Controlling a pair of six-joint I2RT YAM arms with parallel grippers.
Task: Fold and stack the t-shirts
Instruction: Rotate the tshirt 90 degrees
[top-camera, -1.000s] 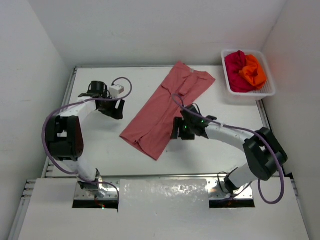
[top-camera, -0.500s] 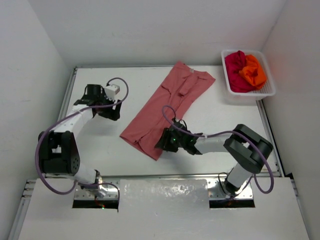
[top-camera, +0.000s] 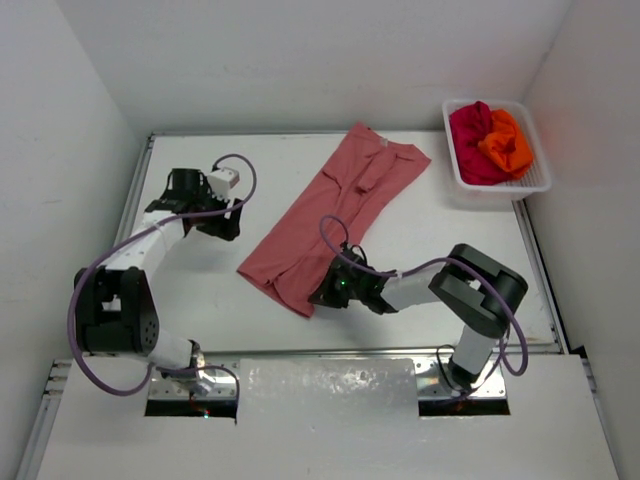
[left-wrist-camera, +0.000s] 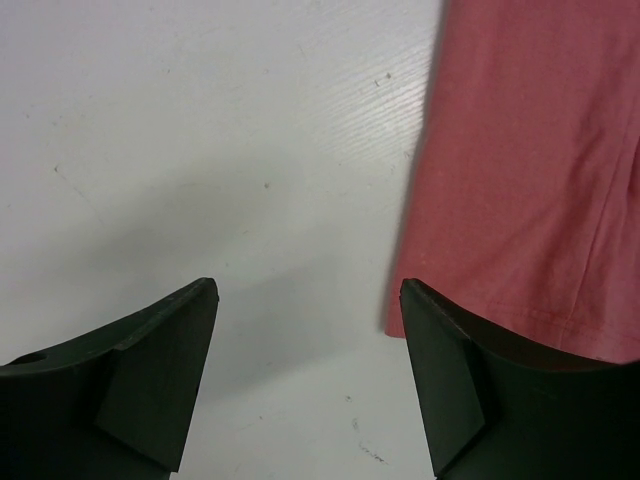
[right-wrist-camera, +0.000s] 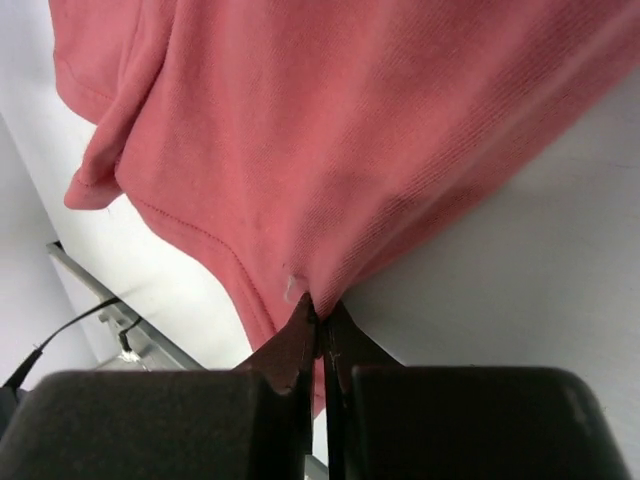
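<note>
While the left gripper (left-wrist-camera: 305, 300) stands spread, the right gripper (right-wrist-camera: 318, 318) pinches the soft salmon-pink knit t-shirt (top-camera: 335, 205) by its rumpled edge.

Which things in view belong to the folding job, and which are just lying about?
Job: salmon-pink t-shirt, spread on the table, right gripper shut on its edge; crimson t-shirt and orange t-shirt, bunched in the white mesh basket.
Lying about: the basket itself.
</note>
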